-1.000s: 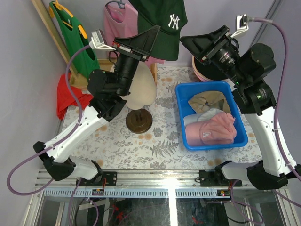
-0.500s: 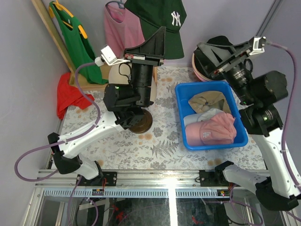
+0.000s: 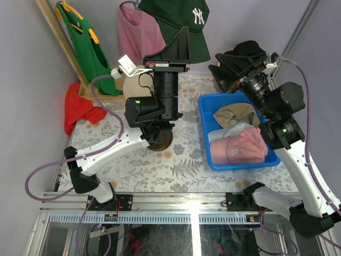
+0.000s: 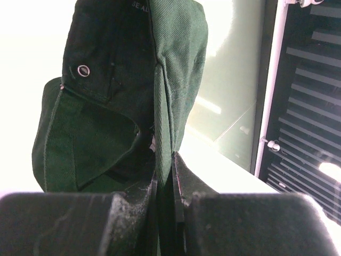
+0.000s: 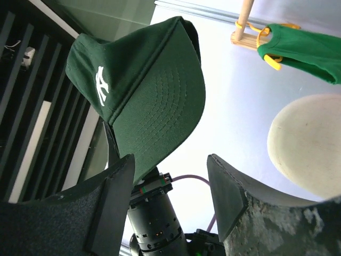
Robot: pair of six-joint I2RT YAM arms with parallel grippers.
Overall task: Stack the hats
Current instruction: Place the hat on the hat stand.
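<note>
My left gripper (image 3: pixel 179 47) is shut on the edge of a dark green baseball cap (image 3: pixel 180 20) with a white NY logo and holds it high at the back. In the left wrist view the cap (image 4: pixel 133 80) hangs from the closed gripper (image 4: pixel 165 178). My right gripper (image 3: pixel 233 68) is open and empty to the right of the cap, above the blue bin's far edge. In the right wrist view the cap (image 5: pixel 144 90) sits beyond the open gripper (image 5: pixel 169 160). A tan cap (image 3: pixel 234 114), a white cap (image 3: pixel 230 132) and a pink cap (image 3: pixel 240 149) lie in the blue bin (image 3: pixel 204 128).
The cream mannequin head (image 3: pixel 131 85) (image 5: pixel 306 146) is mostly hidden behind my left arm; its brown stand base (image 3: pixel 160 143) sits mid-table. A pink T-shirt (image 3: pixel 139 33) and a green T-shirt (image 3: pixel 88 45) hang at the back. A red cloth (image 3: pixel 80 109) lies at the left.
My left arm has turned a little with the green cap, now covering the mannequin head. My right arm has lowered and turned its open gripper left toward the cap.
</note>
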